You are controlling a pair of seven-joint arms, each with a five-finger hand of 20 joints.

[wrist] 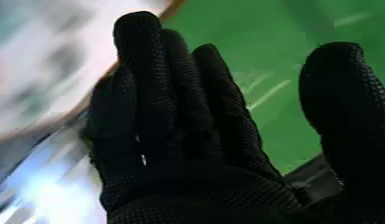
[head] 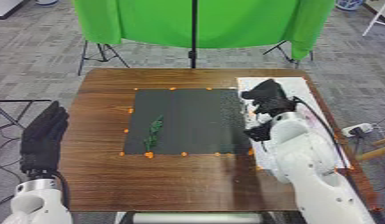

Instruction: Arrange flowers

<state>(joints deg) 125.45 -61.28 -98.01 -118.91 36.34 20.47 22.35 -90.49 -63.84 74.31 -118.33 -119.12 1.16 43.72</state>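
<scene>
Over the white sheet on the table's right side is my right hand, hiding part of that sheet. In the right wrist view the right hand is open, with straight fingers, the thumb standing well apart and nothing held between them. A thin green leafy stem lies on the left part of the dark mat, apart from both hands. My left hand is at the table's left edge, its fingers straight and pointing away from the robot.
The brown wooden table surrounds the mat, with small orange marks along the mat's edges. A green cloth hangs on stands behind the table. On the right, a dark cable runs along my right arm.
</scene>
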